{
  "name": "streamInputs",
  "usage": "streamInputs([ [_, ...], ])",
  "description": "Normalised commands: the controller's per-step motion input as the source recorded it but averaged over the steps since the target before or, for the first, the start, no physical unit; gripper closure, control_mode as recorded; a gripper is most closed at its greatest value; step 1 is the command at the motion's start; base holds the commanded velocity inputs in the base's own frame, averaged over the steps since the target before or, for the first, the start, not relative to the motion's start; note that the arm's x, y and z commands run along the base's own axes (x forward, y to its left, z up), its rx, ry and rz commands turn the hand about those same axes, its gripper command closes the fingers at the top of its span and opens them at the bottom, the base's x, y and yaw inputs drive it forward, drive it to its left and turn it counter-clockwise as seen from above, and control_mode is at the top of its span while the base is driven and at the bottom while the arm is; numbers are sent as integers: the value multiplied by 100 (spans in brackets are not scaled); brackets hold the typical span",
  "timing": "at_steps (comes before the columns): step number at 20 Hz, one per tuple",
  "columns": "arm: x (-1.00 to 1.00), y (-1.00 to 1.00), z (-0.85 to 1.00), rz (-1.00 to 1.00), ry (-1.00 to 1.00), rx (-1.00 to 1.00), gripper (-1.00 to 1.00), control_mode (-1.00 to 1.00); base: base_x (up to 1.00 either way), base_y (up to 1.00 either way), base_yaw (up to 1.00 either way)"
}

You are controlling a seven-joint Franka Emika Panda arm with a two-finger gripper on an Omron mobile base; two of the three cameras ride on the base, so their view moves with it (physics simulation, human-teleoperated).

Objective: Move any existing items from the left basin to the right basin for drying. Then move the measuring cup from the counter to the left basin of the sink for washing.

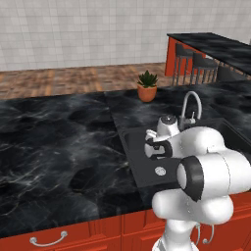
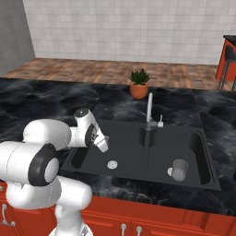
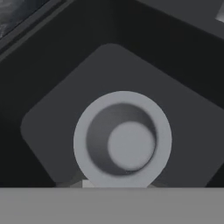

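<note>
Measuring cup (image 3: 122,139) hangs upright over the floor of the left basin (image 2: 92,159), mouth up, straight along the line of the gripper (image 2: 102,143) and close under the hand. Its rim seems pinched in the jaws, though the fingertips are hidden, so I cannot tell for certain. A glass (image 2: 179,169) already stands in the right basin (image 2: 198,152). I judge a short drop remains.
</note>
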Motion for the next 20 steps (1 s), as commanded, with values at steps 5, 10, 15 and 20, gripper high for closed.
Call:
streamInputs([
  [5, 15, -54, -25, -1, 2, 4, 100, -100, 0, 0, 0],
  [10, 4, -33, -23, 0, 1, 5, 100, -100, 0, 0, 0],
  [15, 6, -26, -18, 0, 0, 4, 100, -100, 0, 0, 0],
  [20, 21, -22, -16, 0, 2, 3, 100, -100, 0, 0, 0],
])
